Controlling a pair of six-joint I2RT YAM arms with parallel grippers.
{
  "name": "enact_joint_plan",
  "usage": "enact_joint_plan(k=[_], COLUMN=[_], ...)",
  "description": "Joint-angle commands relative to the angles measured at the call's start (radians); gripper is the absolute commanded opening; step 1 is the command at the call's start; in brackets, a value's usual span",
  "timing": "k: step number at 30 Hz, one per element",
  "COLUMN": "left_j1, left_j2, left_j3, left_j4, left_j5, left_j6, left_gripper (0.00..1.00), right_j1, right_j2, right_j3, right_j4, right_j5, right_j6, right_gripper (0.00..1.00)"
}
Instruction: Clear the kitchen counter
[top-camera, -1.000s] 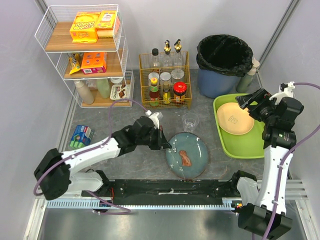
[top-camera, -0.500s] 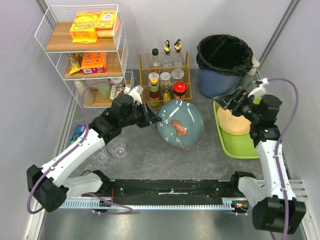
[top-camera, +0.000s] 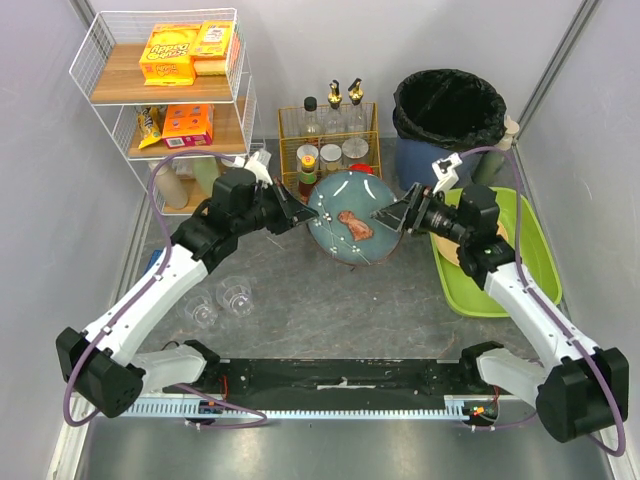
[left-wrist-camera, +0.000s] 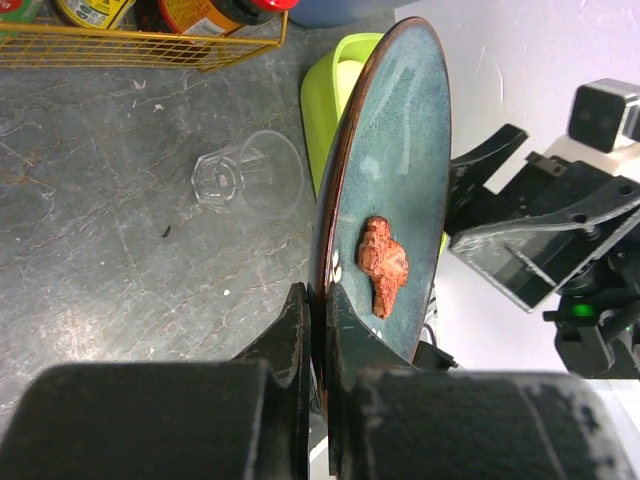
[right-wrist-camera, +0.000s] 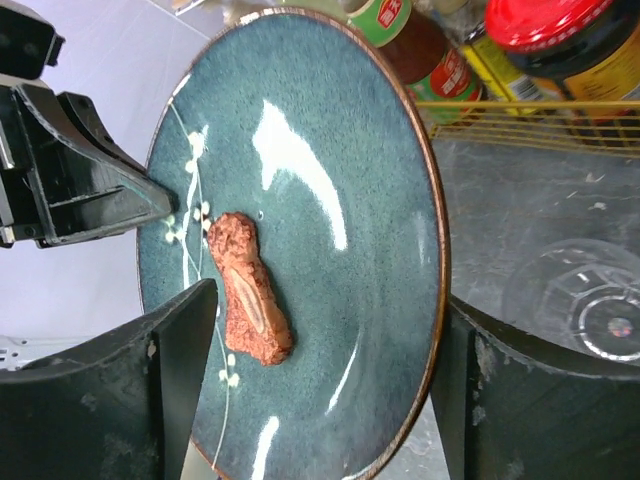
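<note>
Pinches tilted teal plate (top-camera: 350, 230) by rim in left gripper (left-wrist-camera: 318, 302), brackets it with wide-spread right gripper (top-camera: 391, 218) above counter (top-camera: 320, 300); cannot read yellow box (top-camera: 168, 52).

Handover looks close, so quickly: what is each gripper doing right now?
Left gripper: closed on the rim of the blue plate, which is held up on edge.
Right gripper: open, jaws spread either side of the plate.
</note>
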Motion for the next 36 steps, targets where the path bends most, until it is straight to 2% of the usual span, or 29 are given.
enact_joint_plan(k=[1,7,14,15,19,23,26,28,36], left_j1=[0.007,0.008,0.008,0.011,0.011,0.011,0.01,0.01,0.011], left_j2=[-0.033,-0.041,-0.07,-0.073,-0.076,-0.09,-0.11,-0.142,-0.26], left_j3=[0.094,0.078,0.035,0.034,0.034,0.051,0.054,0.051,0.032], left_j4=[0.2,0.208,0.231,0.229,0.206,0.122,0.057,0.03,-0.05], left_j5=[0.069,0.072,0.072,0.072,0.062,-0.004,-0.09,-0.145,-0.296], left_j6=[-0.092,-0.096,-0.095,-0.092,-0.064,0.008,0.065,0.106,0.21], left_gripper=[0.02,0.02,0.02,0.02,0.25,0.69,0.84,0.93,0.95], right_j1=[0.046,0.059,0.057,0.059,0.059,0.059,0.06,0.057,0.014], right_j2=[0.016,-0.007,-0.038,-0.039,-0.047,-0.069,-0.059,-0.04,0.083], right_j3=[-0.026,-0.07,-0.077,-0.072,-0.04,0.031,0.119,0.178,0.356], right_j4=[0.115,0.219,0.251,0.251,0.221,0.16,0.063,0.021,-0.016], right_j5=[0.035,0.073,0.099,0.102,0.13,0.174,0.225,0.243,0.271], right_j6=[0.055,0.146,0.204,0.213,0.261,0.324,0.331,0.339,0.425], right_gripper=[0.8,0.41,0.03,0.0,0.0,0.0,0.0,0.0,0.0])
